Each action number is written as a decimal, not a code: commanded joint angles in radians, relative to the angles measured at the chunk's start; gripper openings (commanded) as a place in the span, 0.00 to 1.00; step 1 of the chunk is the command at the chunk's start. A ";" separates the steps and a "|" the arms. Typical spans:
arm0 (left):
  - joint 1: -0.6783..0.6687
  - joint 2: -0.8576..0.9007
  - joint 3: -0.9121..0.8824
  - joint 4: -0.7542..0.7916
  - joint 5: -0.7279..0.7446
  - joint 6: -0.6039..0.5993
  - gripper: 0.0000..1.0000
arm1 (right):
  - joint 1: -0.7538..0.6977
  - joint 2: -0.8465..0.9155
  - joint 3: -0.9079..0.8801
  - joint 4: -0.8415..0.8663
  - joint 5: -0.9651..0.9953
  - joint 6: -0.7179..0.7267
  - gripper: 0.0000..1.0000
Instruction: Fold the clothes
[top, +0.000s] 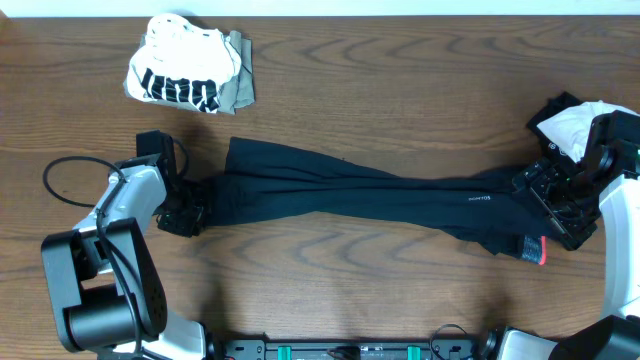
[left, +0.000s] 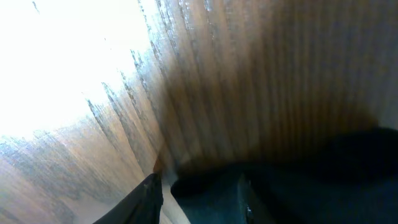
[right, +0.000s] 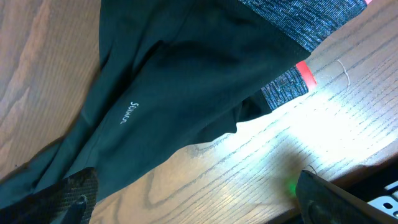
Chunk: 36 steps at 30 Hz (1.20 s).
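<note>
Our left hand (left: 198, 188) sits half-closed astride the black trousers (top: 360, 190) at their leg end on the table (top: 400, 80); whether it grips, we cannot tell. Our right hand (right: 196, 190) gapes wide over the waistband (right: 311, 25), holding nothing.

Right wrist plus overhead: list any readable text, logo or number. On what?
"Salomon", probably: small tilted white logo on the black trousers, right wrist view; the letters are soft.
Same logo seen from overhead: too small to read.
Black block print on the white top: crumpled, unreadable.
No numbers or signs visible.
</note>
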 joint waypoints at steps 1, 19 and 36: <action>0.003 0.013 -0.010 -0.003 -0.009 0.010 0.37 | 0.014 -0.011 0.018 -0.002 0.006 -0.018 0.99; 0.003 0.003 0.009 -0.084 -0.010 0.015 0.06 | 0.014 -0.011 0.018 0.009 0.006 -0.018 0.99; 0.003 -0.267 0.138 -0.135 0.021 -0.018 0.06 | 0.014 -0.011 0.018 0.015 0.006 -0.018 0.99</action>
